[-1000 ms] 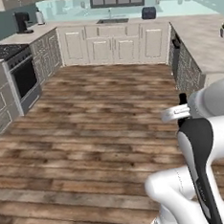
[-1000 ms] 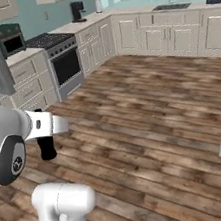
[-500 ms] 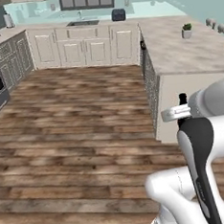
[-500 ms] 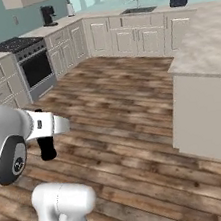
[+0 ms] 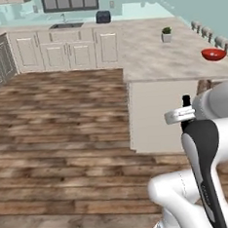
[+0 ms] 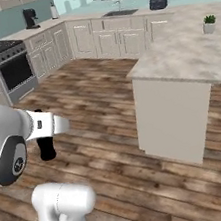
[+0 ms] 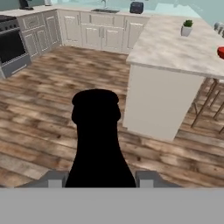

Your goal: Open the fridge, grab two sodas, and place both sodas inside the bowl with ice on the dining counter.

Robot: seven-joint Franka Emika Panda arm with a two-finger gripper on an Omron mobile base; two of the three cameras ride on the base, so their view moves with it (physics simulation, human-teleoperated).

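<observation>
A: Hand view? 
B: Black soda bottle (image 7: pixel 97 140) upright between the fingertips (image 7: pixel 56 179), cap toward the wood floor (image 7: pixel 48 87). 
A: Beyond? 
B: Dining counter (image 7: pixel 175 48); potted plant (image 7: pixel 187 27); red bowl (image 7: pixel 221 52) at right edge.

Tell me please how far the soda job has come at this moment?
One dark soda bottle has already been fetched: it stands upright between the fingers of the hand, clear of any surface. The red bowl waits on the near end of the dining counter, some way ahead of the base. Still left: carrying this bottle to the bowl, then the second soda.
</observation>
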